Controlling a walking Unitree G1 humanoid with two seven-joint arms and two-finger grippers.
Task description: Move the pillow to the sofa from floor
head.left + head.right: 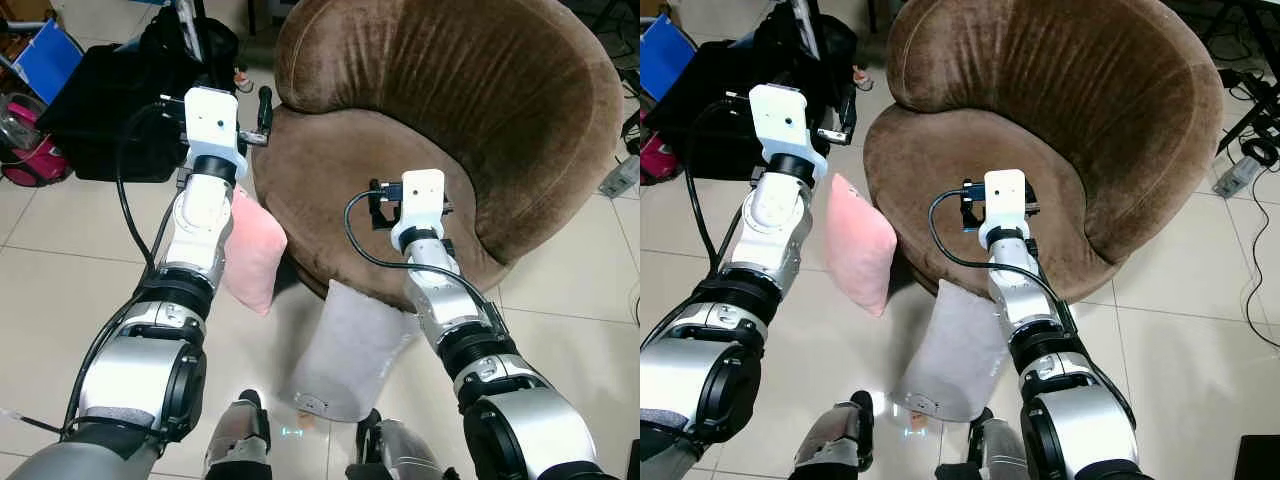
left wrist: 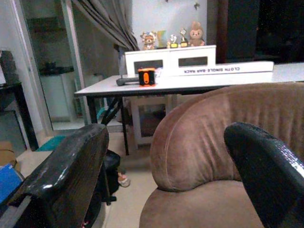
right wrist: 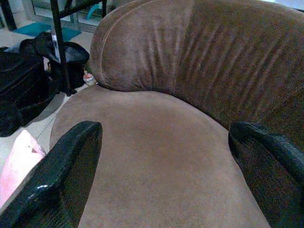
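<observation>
Both pillows, the pink pillow (image 1: 252, 250) and the grey pillow (image 1: 350, 352), lean against the sofa's (image 1: 330, 190) front edge on the floor; the left gripper (image 2: 166, 185) and right gripper (image 3: 164, 175) hover wide and empty, the left off the seat's left side and the right above the seat, likely pre-reach

Pink pillow (image 1: 252, 252) against brown sofa (image 1: 420, 120)

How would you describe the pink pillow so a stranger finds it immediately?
Find the big round brown sofa. On the tiled floor, leaning against its front edge, stand two pillows. The pink pillow is the upper one nearer the robot's left arm; its neighbour is grey.
</observation>
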